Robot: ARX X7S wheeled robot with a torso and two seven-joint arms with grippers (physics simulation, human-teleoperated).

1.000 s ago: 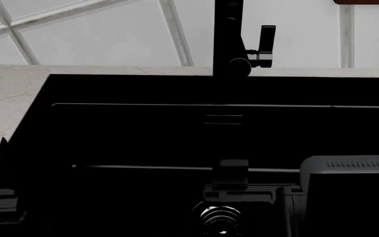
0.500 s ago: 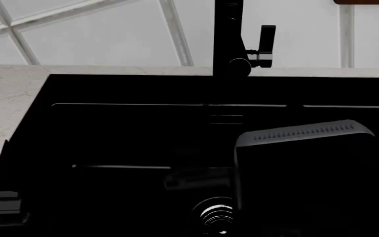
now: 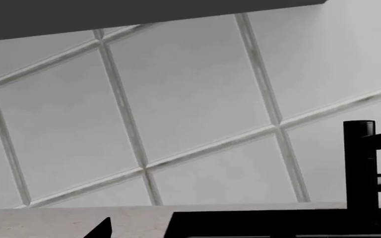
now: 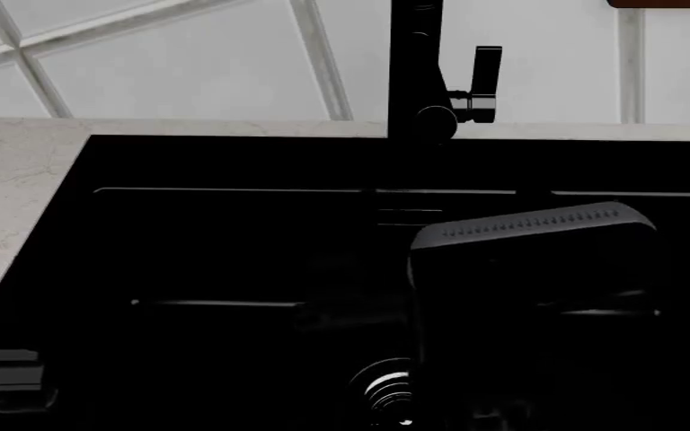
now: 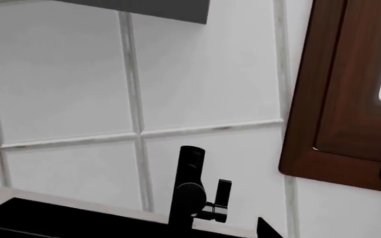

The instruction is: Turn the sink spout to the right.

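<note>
- A large rectangular black sink (image 4: 201,171) sits in pale speckled stone counter (image 4: 15,180), with a round silvery ringed drain (image 4: 391,391) near its front edge.
- The slim matte black sink spout (image 4: 415,63) stands as an upright column at the middle of the back rim, rising out of the head view against white tiled wall (image 4: 177,54).
- A small flat black lever handle (image 4: 487,76) sticks up from a short stub on the column's right side; it is not the part to turn.
- The long thin arm of the spout cannot be made out against the dark basin.
- The robot's bulky black right arm (image 4: 531,296) is raised over the right half of the basin, in front of and below the column, not touching it.
- The right gripper's fingers are lost in the blackness, so I cannot tell whether they are spread or closed.
- The left gripper (image 4: 10,377) shows only as a dim grey shape at the basin's front left corner; its opening cannot be judged either.
- From the right wrist camera the column (image 5: 189,186) and lever (image 5: 222,198) stand ahead, beside a brown wooden cabinet door (image 5: 349,89).
- To do this well, I judge the right arm should meet the spout arm or column clear of the lever, then sweep steadily rightward.
</note>
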